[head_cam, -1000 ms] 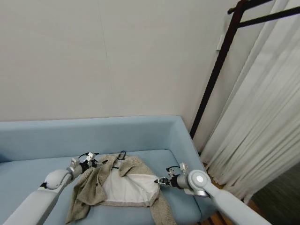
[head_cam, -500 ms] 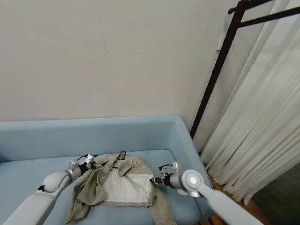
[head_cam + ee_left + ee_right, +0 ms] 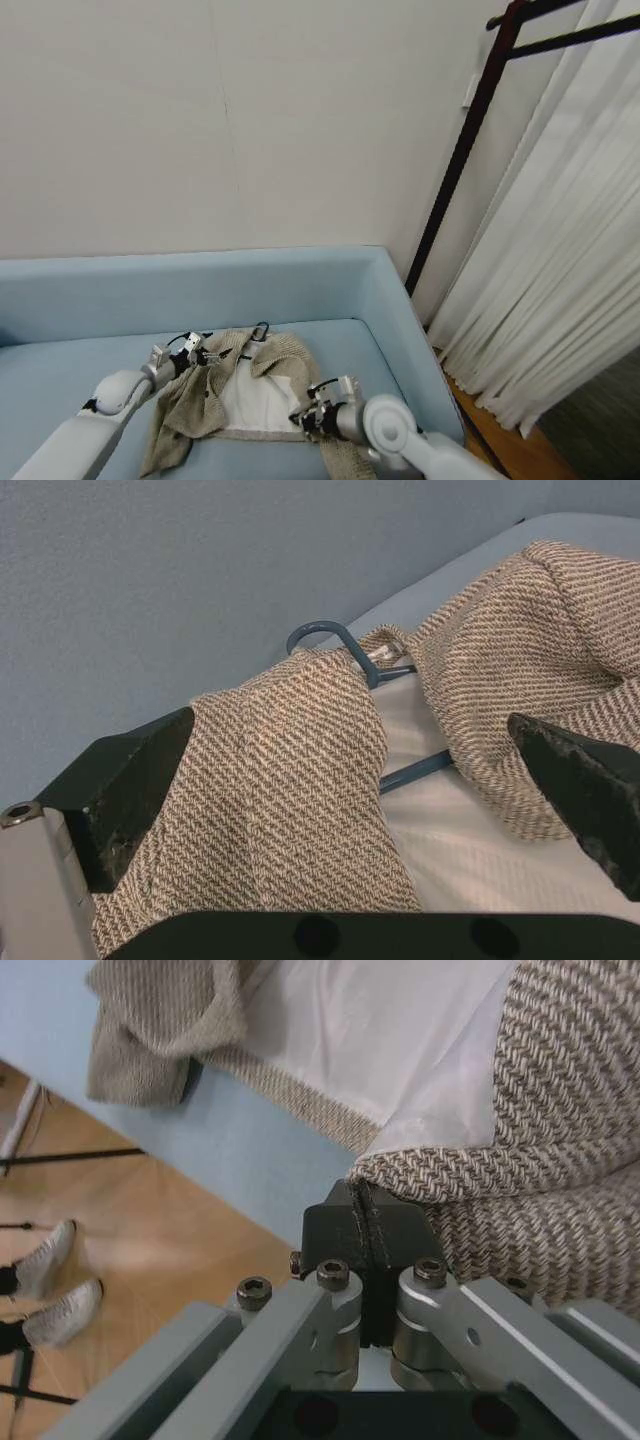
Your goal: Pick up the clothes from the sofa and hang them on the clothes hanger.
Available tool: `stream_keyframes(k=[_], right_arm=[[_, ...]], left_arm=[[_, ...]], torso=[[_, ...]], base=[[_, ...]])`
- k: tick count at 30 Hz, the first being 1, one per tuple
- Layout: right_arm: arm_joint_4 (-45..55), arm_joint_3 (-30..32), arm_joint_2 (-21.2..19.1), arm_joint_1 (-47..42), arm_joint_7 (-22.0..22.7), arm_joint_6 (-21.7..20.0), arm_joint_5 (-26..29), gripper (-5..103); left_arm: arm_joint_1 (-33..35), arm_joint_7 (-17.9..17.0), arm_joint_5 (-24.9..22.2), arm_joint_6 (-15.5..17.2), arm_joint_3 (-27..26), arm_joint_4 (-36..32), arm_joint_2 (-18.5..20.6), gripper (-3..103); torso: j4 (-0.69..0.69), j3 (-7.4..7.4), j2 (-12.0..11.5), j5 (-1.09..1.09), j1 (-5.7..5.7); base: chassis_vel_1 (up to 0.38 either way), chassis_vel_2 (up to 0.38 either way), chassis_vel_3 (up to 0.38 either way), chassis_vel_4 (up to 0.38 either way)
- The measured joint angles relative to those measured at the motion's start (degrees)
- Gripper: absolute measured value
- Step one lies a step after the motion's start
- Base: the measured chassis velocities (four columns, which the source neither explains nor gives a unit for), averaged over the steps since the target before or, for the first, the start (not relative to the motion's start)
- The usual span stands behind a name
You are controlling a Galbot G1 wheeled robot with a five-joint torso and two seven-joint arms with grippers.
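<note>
Sofa: the pale blue sofa (image 3: pixel 300 280) stood against the wall and carried the garment on its seat, toward the right end.
Rack: the dark clothes rack (image 3: pixel 455 170) stood upright beyond the sofa's right arm, beside a white curtain (image 3: pixel 560 260); it was well apart from the garment and much higher than the seat.
Cardigan: the beige knit cardigan (image 3: pixel 195 405) lay crumpled and half open on the seat, its white lining upward; it looked soft and light, with no stiffness of its own; I judged it would sag, fold and stretch wherever it was lifted, and a loose knit could slip out of a shallow pinch.
Hanger: a thin blue hanger (image 3: pixel 335 640) was inside the cardigan, with its hook out at the collar near the backrest; I judged it the only rigid part, so a hold at the shoulders or the hook would carry the whole garment best.
Left tool: the left tool (image 3: pixel 208 353) was at the shoulder on the robot's left; its jaws stood wide, one on each side of the raised knit fold, not closed on it.
Right tool: the right tool (image 3: pixel 362 1222) was low at the front edge on the robot's right; its jaws were pressed together, with the folded knit edge pinched at their tips; the bite seemed small, so I judged it could slip.
</note>
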Motion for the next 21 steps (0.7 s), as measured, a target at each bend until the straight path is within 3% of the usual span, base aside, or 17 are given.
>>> stream_keyframes(k=[3,7,14,15,17,18,20,21], right_arm=[[-1.47,-7.16,1.05,1.91,-2.51,0.85,-7.75,0],[-2.18,-13.23,2.25,3.96,-2.6,1.38,-9.75,0],[-0.72,-17.9,1.25,5.61,-0.5,1.13,-9.85,-2],[-0.25,-18.32,0.66,5.64,-0.4,1.12,-9.85,9],[1.49,-19.13,-1.55,5.39,-0.3,1.1,-9.85,9],[2.61,-19.31,-2.87,5.01,-0.3,1.1,-9.86,20],[3.32,-19.34,-3.73,4.66,-0.31,1.1,-9.9,20],[3.93,-19.34,-4.46,4.28,-0.33,1.1,-10.0,30]], left_arm=[[0.51,0.09,0.31,0.0,-0.26,-0.23,-0.12,100],[0.45,0.09,0.71,0.08,-0.19,-0.16,-0.57,100],[0.14,-0.04,1.12,0.15,0.15,0.27,-1.24,100],[0.13,-0.06,1.15,0.16,0.15,0.3,-1.3,100],[0.18,-0.12,1.17,0.16,0.04,0.36,-1.38,100],[0.25,-0.14,1.17,0.16,-0.11,0.39,-1.4,100],[0.31,-0.15,1.18,0.16,-0.23,0.41,-1.41,100],[0.35,-0.15,1.18,0.15,-0.3,0.43,-1.42,100]], torso=[[0.0,0.0,0.0,0.0,0.0],[0.0,0.0,-0.01,0.0,0.0],[0.0,0.0,-0.01,0.0,0.0],[0.0,0.0,-0.01,0.0,0.0],[-0.01,0.0,-0.01,0.0,0.0],[-0.01,0.0,-0.01,0.01,0.0],[-0.01,0.0,0.0,0.0,0.0],[0.0,0.0,-0.01,0.01,0.0]], base=[[0.0,0.0,0.0,0.0],[0.0,0.0,0.0,0.0],[0.0,0.0,0.0,0.0],[0.0,0.0,0.0,0.0],[0.0,0.0,0.0,0.0],[0.0,0.0,0.0,0.0],[0.0,0.0,0.0,0.0],[0.0,0.0,0.0,0.0]])
